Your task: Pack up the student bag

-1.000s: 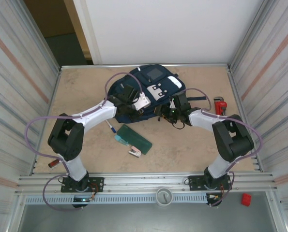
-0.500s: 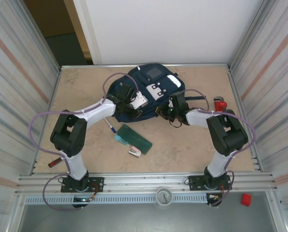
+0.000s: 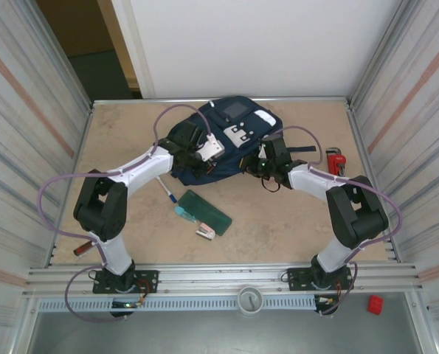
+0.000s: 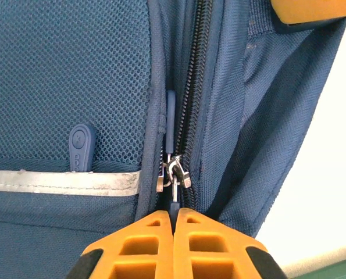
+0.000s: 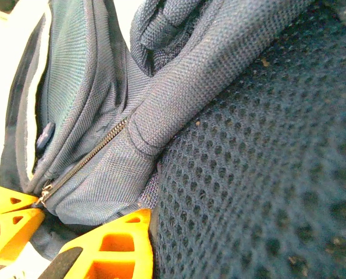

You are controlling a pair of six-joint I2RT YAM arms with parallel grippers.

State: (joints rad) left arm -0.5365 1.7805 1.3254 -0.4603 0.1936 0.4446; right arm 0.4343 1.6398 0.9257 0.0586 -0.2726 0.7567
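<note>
Orange on navy at the left end effector (image 4: 174, 224): clamps fully shut on the small metal zip pull (image 4: 174, 176) of the student bag (image 4: 260, 128), fingers flush together with no gap. Sits just right of a mesh panel (image 4: 62, 70) carrying a pale reflective stripe (image 4: 62, 182) and a blue rubber tab (image 4: 81, 145).

Over to the right end effector (image 5: 88, 215): bites on a bunched fold of the bag, orange fingers kept apart by the fabric between them, just beside the end of the same zipper (image 5: 85, 160).

Out wider, from above: bag at the far middle of the counter (image 3: 116, 133), white patches up, an arm reaching in from each side. Nearer the bases and close to it, a green case (image 3: 204, 209), with a pen (image 3: 167, 193) just to its left and a small pink-and-white item (image 3: 205, 233) at its near edge. Off right, near the right forearm, a red wrench (image 3: 336, 160).
</note>
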